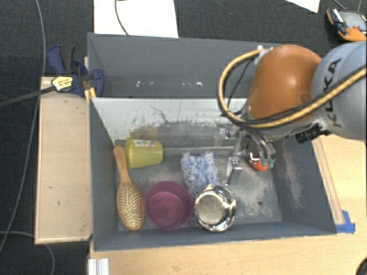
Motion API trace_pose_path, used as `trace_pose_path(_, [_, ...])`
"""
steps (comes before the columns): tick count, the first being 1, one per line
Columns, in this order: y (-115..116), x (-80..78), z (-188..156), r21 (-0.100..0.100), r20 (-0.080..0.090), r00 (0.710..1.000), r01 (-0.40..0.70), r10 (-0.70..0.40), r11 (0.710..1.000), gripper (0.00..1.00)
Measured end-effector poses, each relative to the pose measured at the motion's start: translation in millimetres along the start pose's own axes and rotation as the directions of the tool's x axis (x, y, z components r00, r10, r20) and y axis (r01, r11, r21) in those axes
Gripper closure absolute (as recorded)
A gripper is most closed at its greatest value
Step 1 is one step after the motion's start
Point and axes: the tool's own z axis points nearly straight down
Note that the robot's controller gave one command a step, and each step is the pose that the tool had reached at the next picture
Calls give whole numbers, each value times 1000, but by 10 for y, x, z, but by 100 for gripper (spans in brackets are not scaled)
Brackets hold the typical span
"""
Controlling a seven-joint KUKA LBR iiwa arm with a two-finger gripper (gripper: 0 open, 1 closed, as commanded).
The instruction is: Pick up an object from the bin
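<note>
Camera view: jaws, spread or pressed together I cannot tell, hang beside a cloth (198,169), likely soft, light; pinch its bunched middle.

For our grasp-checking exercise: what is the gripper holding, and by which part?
Nothing visible in it; the gripper hangs beside the blue-white cloth, above the bin floor.

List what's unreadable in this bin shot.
Camera view:
- Right rear of the bin: hidden under the arm's orange cover.
- Small red-orange bit beside the gripper: too small to tell whether it is a loose thing or a robot part.
- blue-white bundle mid-bin: blurred, kind unclear.
</note>
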Motion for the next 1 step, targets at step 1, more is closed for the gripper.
trace_pose_path(1, [0, 0, 0, 0, 0, 1000, 0, 0, 1000, 0])
